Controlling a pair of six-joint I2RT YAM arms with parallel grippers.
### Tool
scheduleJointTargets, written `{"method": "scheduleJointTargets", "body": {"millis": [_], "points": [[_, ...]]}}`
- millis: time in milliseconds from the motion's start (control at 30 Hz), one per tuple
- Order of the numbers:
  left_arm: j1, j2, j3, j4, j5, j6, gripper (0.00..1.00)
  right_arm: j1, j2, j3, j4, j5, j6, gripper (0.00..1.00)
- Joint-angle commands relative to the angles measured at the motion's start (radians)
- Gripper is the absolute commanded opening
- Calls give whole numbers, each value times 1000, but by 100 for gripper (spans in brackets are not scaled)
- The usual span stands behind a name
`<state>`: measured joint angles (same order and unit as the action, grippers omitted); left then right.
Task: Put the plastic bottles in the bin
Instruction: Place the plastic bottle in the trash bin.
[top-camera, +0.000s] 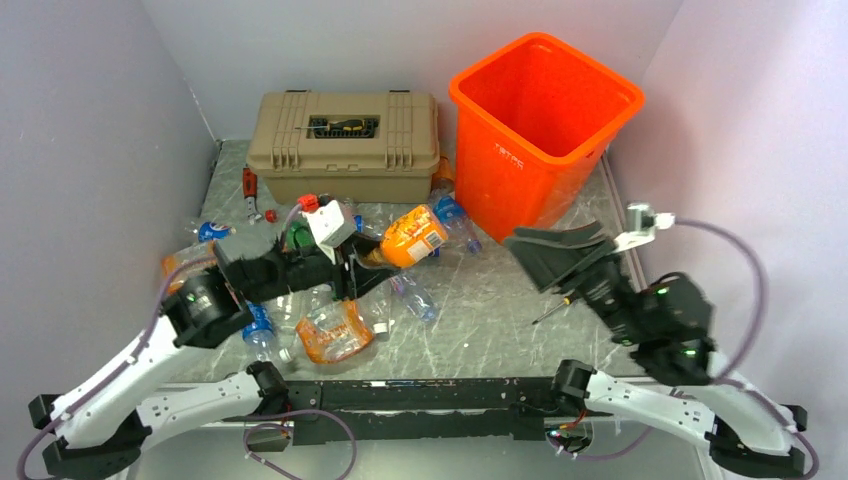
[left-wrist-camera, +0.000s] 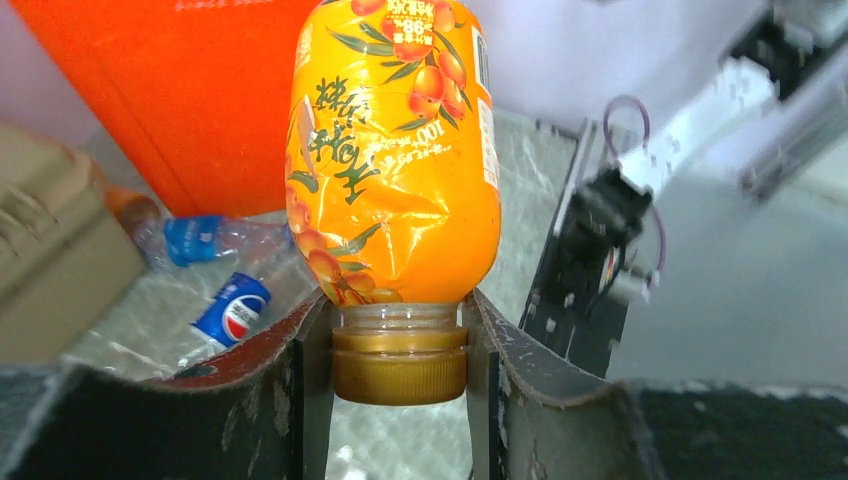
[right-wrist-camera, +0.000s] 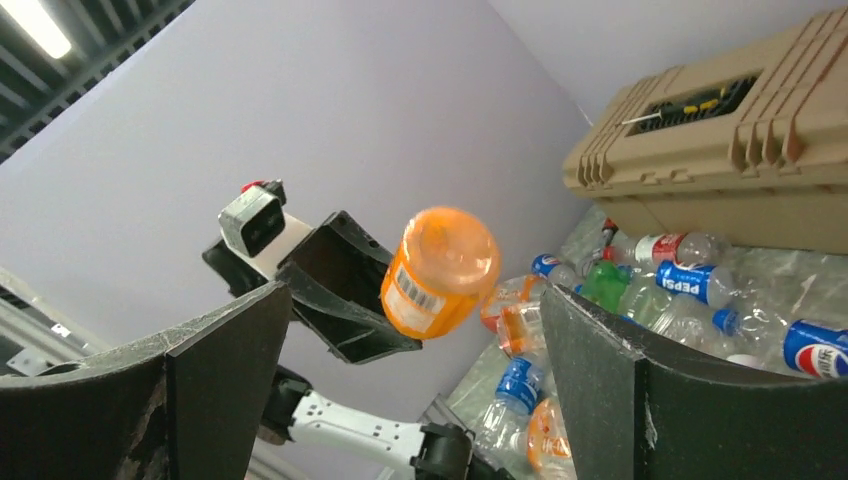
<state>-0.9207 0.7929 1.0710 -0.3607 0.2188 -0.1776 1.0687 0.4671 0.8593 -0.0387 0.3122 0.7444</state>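
My left gripper (top-camera: 362, 262) is shut on the neck and gold cap of a large orange-wrapped bottle (top-camera: 412, 237), held above the table; the left wrist view shows the bottle (left-wrist-camera: 395, 150) cap-down between the fingers (left-wrist-camera: 310, 390), and the right wrist view shows it (right-wrist-camera: 440, 270) too. The orange bin (top-camera: 540, 130) stands at the back right, empty as far as I see. My right gripper (top-camera: 560, 255) is open and empty, in front of the bin. Several crushed bottles lie on the left half of the table, among them a Pepsi bottle (left-wrist-camera: 232, 310) and an orange-labelled one (top-camera: 335, 332).
A tan latched toolbox (top-camera: 345, 145) stands at the back left beside the bin. A small screwdriver (top-camera: 552, 310) lies on the table near my right arm. Walls close in the left, back and right sides.
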Motion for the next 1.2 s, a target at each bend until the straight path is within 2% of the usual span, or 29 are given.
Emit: {"method": "scheduleJointTargets", "body": {"millis": [0,67,167,300,533,800,1000,1167], "points": [[-4,178,284,-552,267,405,0,-1,148,277,-587,-11,-46,100],[-3,247,328,-643,326,555,0,0,239,337,-636,-11,-46,100],[-3,312,329,-699,288,707,0,0,305,343,-595,-11,-46,100],[-19,311,291,-678,254,818,0,0,346,372,-614,-11,-46,100],[-20,193,135,-455,256,906,0,0,468,423,-755,-11,-46,100],[-20,269,137,-485,266,948,0,0,522,350,-680,-11,-46,100],[-21,263,110,-488,338,979,0,0,513,355,-648,-11,-46,100],[-21,203,72,-440,462,964,0,6,507,339,-672,-11,-46,100]]}}
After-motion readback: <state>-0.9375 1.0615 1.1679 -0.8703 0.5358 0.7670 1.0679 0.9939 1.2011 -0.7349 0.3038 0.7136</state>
